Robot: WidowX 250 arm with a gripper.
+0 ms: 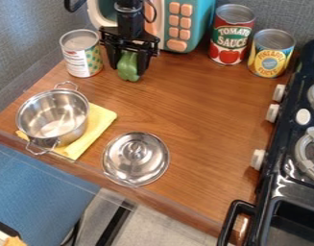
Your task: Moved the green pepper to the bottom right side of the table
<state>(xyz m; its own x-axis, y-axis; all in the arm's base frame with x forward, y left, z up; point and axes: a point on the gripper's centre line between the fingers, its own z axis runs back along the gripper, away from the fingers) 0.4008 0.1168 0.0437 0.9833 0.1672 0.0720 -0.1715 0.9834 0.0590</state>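
- The green pepper (128, 67) is glossy, mid-green and lobed, hanging lengthwise with its rounded end down; its upper part is hidden.
- It is at the back of the wooden surface (204, 125), a little left of centre, between the two fingers of the black claw (129, 72), which is closed around it; whether it touches the wood cannot be told.
- Counted: one lid, one pot, one cloth, one pepper, three cans, one toy microwave, one stove.
- Nearest on the right, a black handle (229, 217) juts over the near right corner, in the way there.
- The round, shiny metal lid (143, 166) lies near the front edge, left of that corner.
- The two-handled steel pot (40, 103) stands upright at the left, partly on the yellow cloth (98, 127).
- The black stove (284, 163), with pale knobs, borders the right side.
- Farther back, the can with a white-and-green label (82, 60) stands just left of the claw; the yellow-labelled can (270, 55) and the taller red-labelled can (229, 41) stand at the far right.
- Behind the claw is the teal toy microwave (200, 24), with peach buttons.
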